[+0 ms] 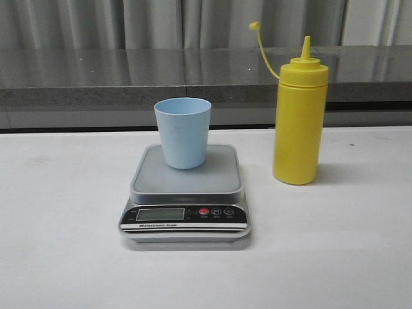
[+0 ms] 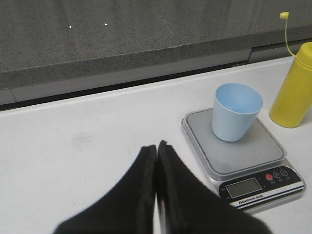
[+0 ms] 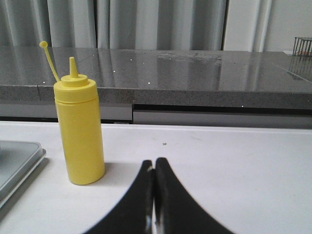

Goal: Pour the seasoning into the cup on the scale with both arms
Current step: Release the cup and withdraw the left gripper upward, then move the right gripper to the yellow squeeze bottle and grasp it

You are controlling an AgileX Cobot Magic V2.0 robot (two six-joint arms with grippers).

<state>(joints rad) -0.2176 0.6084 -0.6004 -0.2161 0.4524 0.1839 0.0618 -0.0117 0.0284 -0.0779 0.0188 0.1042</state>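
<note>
Both fingers point(image 2: 156, 146) point(image 3: 154, 163) pressed closed, empty; cup point(image 1: 183, 132) on scale point(image 1: 185, 193), bottle point(image 1: 299, 119) beside.

White table point(image 1: 58, 257), grey stone counter point(image 1: 96, 71) behind, pale curtains point(image 1: 84, 22) beyond.

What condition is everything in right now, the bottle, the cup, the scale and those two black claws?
Seasoning bottle: upright on the table, cap off and sticking up on its tether.
Cup: upright on the scale, looks empty.
Scale: display unreadable.
Left gripper: shut, holding nothing.
Right gripper: shut, holding nothing.

White table point(image 1: 64, 257); grey counter point(image 1: 96, 77); curtains point(image 1: 161, 22)
</note>
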